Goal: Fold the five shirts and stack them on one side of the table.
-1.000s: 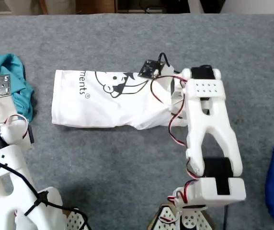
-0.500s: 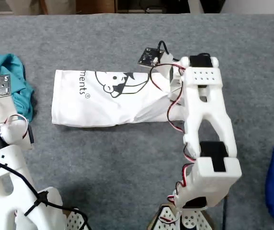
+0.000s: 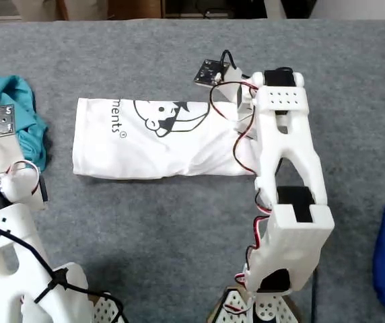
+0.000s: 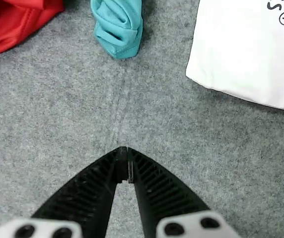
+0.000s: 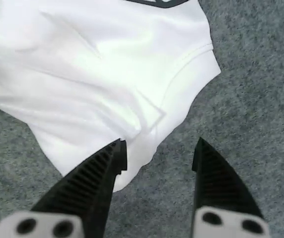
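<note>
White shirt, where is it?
In the high view the white shirt lies flat on the table, between the teal shirt on the left and the open right claw at its right end.

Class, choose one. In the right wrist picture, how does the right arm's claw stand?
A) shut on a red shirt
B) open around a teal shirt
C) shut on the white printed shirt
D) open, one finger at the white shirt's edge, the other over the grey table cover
D: the right claw is open, one finger at the white printed shirt, the other over the grey fabric table cover.
</note>
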`<move>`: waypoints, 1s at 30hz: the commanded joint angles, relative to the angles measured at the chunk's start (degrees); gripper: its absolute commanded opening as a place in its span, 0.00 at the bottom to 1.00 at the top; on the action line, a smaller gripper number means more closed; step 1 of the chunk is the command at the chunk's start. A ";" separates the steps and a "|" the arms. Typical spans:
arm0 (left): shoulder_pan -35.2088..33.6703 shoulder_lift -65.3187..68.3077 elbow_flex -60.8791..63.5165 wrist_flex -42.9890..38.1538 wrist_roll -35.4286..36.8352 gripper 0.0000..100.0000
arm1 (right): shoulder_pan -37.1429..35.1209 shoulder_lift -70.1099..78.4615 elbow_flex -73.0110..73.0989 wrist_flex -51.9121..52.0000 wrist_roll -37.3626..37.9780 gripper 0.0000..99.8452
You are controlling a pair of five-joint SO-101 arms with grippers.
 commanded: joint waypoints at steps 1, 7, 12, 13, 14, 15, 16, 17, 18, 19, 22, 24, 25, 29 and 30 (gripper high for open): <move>-0.26 -0.31 -0.79 0.18 -0.18 0.02 | 1.19 -1.63 -3.65 2.02 0.18 0.23; -0.44 -0.31 -0.79 0.18 -0.18 0.02 | 0.75 -10.15 -3.21 9.05 0.53 0.11; -0.44 -0.31 -0.79 0.18 0.00 0.02 | -3.03 -13.85 0.48 16.62 2.02 0.01; -0.35 -0.31 -0.79 0.18 0.00 0.02 | -3.91 -14.11 2.07 16.53 2.11 0.00; -0.35 -0.31 -0.79 0.18 0.00 0.02 | -4.79 -14.11 3.56 16.00 2.20 0.01; -0.35 -0.31 -0.79 0.18 0.00 0.02 | -5.93 -14.02 5.23 14.95 2.11 0.01; -0.35 -0.31 -0.79 0.18 0.00 0.02 | -7.34 -14.02 6.99 13.80 2.11 0.01; -0.44 -0.31 -0.79 0.18 0.00 0.02 | -8.84 -13.93 8.75 12.57 1.93 0.01; -0.44 -0.31 -0.79 0.18 0.00 0.02 | -10.42 -13.93 10.42 11.34 1.76 0.01; -0.53 -0.31 -0.79 0.18 0.00 0.02 | -12.18 -13.93 12.26 9.85 1.76 0.01; -0.53 -0.40 -0.79 0.18 0.00 0.02 | -16.48 -13.85 16.57 5.01 1.67 0.01; -0.53 -0.40 -0.79 0.18 0.00 0.02 | -18.15 -13.41 17.54 1.76 0.62 0.01; -0.53 -0.40 -0.79 0.18 0.00 0.02 | -18.77 -12.62 17.27 0.88 0.35 0.01; -0.53 -0.40 -0.35 0.44 0.00 0.02 | -19.56 -6.02 11.12 -0.09 0.26 0.01; -0.62 -0.40 -0.44 1.05 0.00 0.02 | -19.21 -3.47 8.75 -0.09 0.26 0.01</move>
